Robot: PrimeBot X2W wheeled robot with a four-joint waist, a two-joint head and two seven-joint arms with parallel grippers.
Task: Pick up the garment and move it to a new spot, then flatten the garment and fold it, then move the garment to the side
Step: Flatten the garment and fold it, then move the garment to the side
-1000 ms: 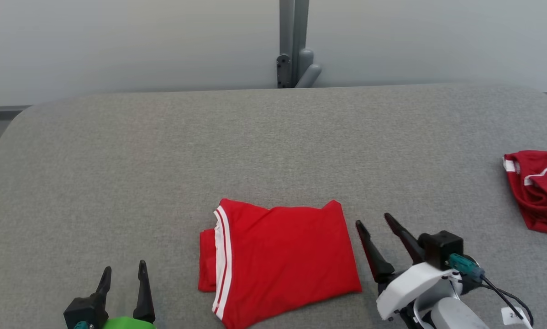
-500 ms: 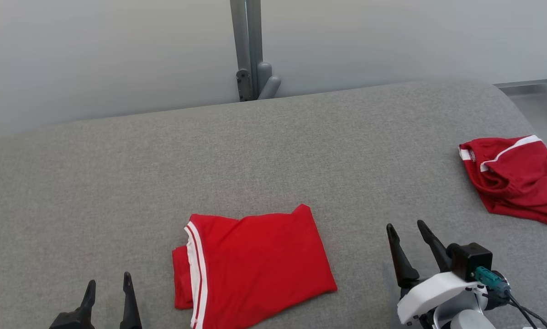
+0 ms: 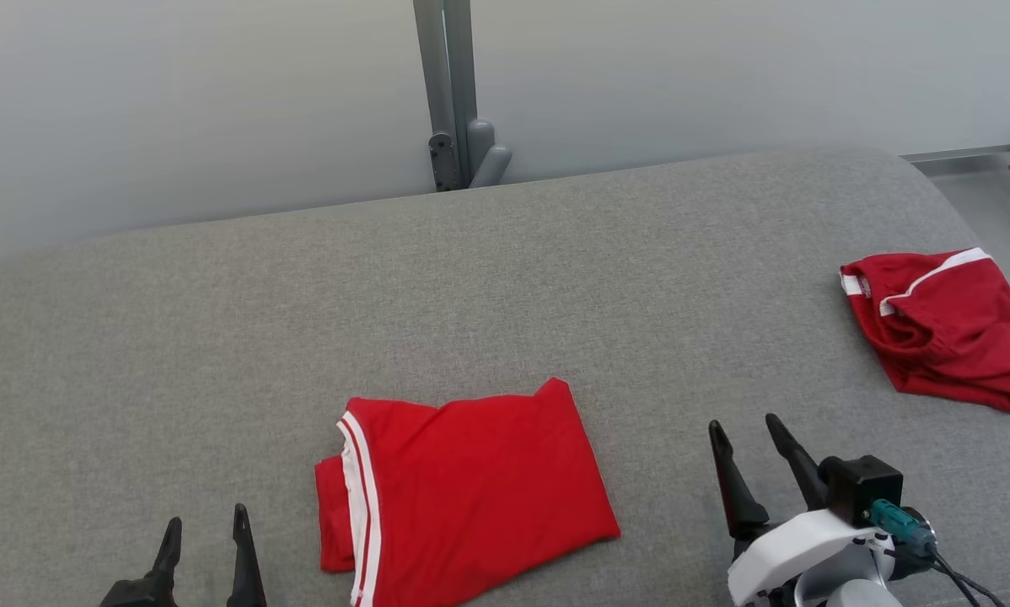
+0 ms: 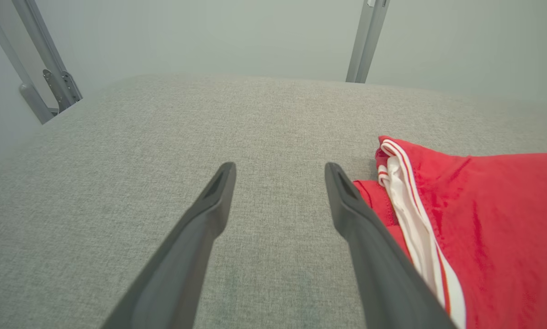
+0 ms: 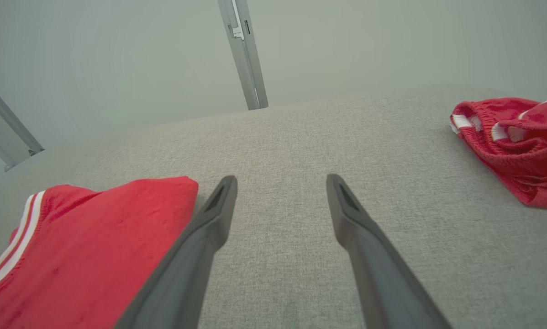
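Note:
A red garment with white stripes (image 3: 471, 489) lies folded flat at the front middle of the grey table (image 3: 505, 278); it also shows at the right of the left wrist view (image 4: 492, 228) and at the lower left of the right wrist view (image 5: 86, 246). A second red garment (image 3: 943, 329) lies crumpled at the far right, seen too in the right wrist view (image 5: 520, 146). My left gripper (image 3: 206, 518) stands open to the left of the folded garment, holding nothing (image 4: 278, 167). Open as well, my right gripper (image 3: 743, 423) hovers between the two garments with nothing in it (image 5: 280, 178).
A grey metal post (image 3: 446, 93) stands behind the table's back edge against a pale wall. The table's rounded corner and a metal rail (image 3: 969, 156) lie at the far right. Bare grey cloth stretches across the back and left.
The camera has turned right, shifting the whole picture left and bringing the crumpled garment fully into view. My right gripper has drawn away from the folded garment's right edge. Both grippers stay open.

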